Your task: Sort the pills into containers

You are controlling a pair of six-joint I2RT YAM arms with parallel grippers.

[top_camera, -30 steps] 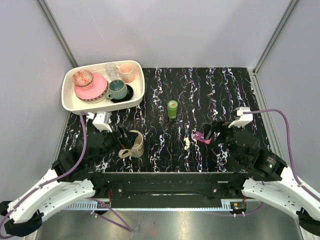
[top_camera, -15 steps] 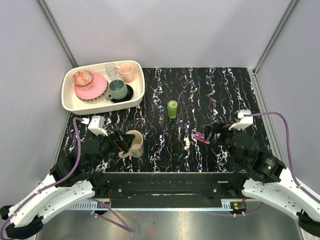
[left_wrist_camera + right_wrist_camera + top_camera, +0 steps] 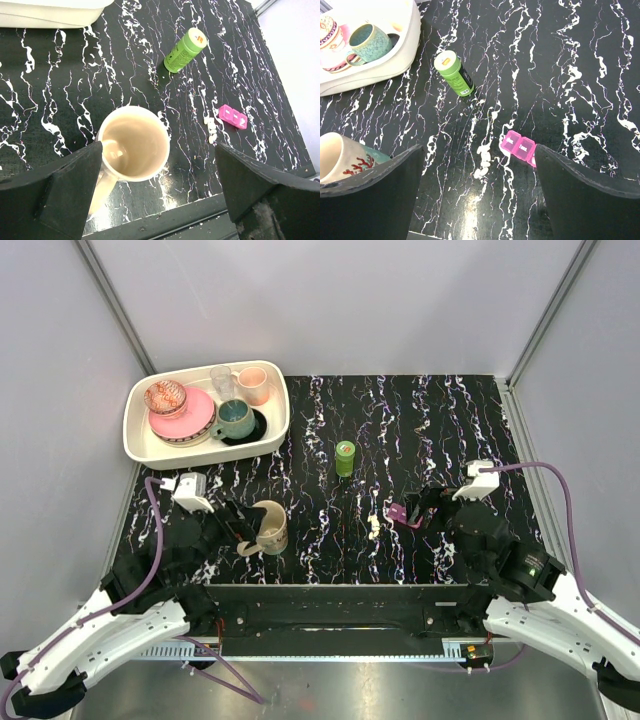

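Far left at the back there's one cream tray (image 3: 282,405) with dishes in it: one pink plate (image 3: 192,426) with one patterned bowl (image 3: 165,397) on top, one teal cup (image 3: 237,420) on a black saucer (image 3: 257,430), one clear glass (image 3: 221,382) and one pink cup (image 3: 254,385). In front of the tray, the left gripper (image 3: 159,147) has its fingers spread wide, holding nothing. It's looking down at a slant into the one beige mug (image 3: 272,527), which stands upright on the black table (image 3: 450,410), and in the wrist view the mug sits between the fingers. Moving right, one green bottle (image 3: 345,457) stands upright mid-table with its cap on, well apart from everything else. Nearer the front edge are the pills (image 3: 211,131), loose on the table in a short line. I count about six, they're tiny and kind of run together. Just right of them is one purple pill box (image 3: 520,148), lying flat, near the pills but not touching them. The right gripper (image 3: 479,147) is also spread wide with nothing in it. Its wrist view has the pills between the fingers, with the box beside the right finger, which hides one end of it.
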